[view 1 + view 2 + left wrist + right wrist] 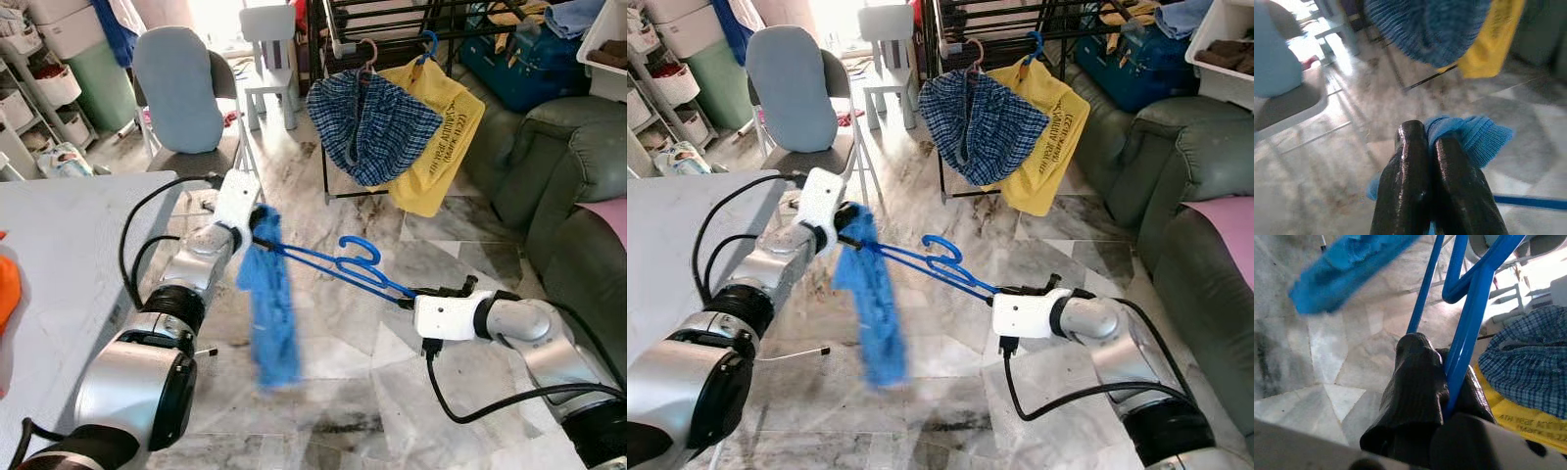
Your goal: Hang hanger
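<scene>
Blue hanger (343, 269) held up over the marble floor (353, 392), stretched between the two arms, near the middle of the scene. Right gripper (405, 297) squeezed tight on the right end of the hanger, with the blue bars running between its black fingers (1418, 382). Left gripper (261, 238) pinched shut on a blue cloth (267, 313) beside the left end of the hanger. Cloth hangs down from that gripper, a bit blurry, so its shape is hard to tell. Hook of the hanger curls up in the middle, between the two grippers.

Farther off, a dark rack (392, 29) with a checked cloth (367, 122) and a yellow cloth (436, 127) hanging on it, the checked one in front. Far left, a grey chair (181, 93), and a small white chair (269, 49) beyond it. Green sofa (558, 166) on the right. Grey table (59, 255) on the near left, beside the left arm.
</scene>
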### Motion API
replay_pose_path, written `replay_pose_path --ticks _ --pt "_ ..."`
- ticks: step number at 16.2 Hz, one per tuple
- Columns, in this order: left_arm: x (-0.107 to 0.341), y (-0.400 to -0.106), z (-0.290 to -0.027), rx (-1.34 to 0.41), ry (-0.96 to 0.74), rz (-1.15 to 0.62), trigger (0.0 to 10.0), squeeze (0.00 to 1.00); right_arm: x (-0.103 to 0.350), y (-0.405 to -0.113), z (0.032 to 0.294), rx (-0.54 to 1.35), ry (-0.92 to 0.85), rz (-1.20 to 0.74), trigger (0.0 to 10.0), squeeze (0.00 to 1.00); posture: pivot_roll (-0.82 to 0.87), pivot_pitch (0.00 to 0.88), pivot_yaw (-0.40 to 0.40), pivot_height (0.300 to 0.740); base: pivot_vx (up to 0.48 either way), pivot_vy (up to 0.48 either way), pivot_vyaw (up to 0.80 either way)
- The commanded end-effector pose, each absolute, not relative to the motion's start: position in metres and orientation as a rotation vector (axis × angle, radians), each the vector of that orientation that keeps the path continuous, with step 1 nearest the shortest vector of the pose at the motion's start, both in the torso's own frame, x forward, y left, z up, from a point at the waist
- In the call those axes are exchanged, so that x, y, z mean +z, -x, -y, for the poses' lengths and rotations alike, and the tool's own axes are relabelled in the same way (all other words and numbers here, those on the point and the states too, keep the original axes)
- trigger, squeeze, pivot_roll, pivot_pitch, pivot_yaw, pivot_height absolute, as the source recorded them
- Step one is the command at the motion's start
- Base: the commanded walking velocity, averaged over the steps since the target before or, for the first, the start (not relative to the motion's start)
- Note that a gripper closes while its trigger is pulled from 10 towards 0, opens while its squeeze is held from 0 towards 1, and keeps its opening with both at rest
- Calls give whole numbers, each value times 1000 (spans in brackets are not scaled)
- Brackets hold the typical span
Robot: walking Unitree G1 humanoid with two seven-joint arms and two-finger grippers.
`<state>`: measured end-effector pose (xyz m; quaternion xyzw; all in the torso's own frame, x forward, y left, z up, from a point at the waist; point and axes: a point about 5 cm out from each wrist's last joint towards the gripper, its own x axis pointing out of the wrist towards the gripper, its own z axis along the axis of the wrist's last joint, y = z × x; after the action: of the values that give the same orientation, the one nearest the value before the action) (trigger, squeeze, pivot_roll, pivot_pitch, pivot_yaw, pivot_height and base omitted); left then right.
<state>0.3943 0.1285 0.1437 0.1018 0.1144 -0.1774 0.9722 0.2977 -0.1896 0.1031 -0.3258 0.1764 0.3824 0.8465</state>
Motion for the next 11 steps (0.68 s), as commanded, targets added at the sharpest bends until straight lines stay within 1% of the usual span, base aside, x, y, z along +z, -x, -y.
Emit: replay_pose_path --ticks 1,4,5,7,8,11 --pt "158 -397 -122 -388 -178 -188 10000 0 104 -302 186 795 692 -359 10000 0 -132 0 121 740 0 0 0" --pt "175 -396 -112 -419 -86 -153 10000 0 93 -305 191 723 670 -406 10000 0 -128 0 123 740 0 0 0" --pt "179 -395 -112 -411 -62 -148 10000 0 90 -306 195 694 667 -421 10000 0 -122 0 123 740 0 0 0" --pt "183 -390 -117 -386 39 -178 10000 0 77 -303 205 650 668 -475 10000 0 -112 0 116 740 0 0 0" --pt "183 -390 -116 -386 47 -178 10000 0 77 -303 206 648 670 -478 10000 0 -112 0 116 740 0 0 0" --pt "194 -388 -123 -355 68 -164 10000 0 62 -287 226 623 638 -556 10000 0 -122 0 113 740 0 0 0"
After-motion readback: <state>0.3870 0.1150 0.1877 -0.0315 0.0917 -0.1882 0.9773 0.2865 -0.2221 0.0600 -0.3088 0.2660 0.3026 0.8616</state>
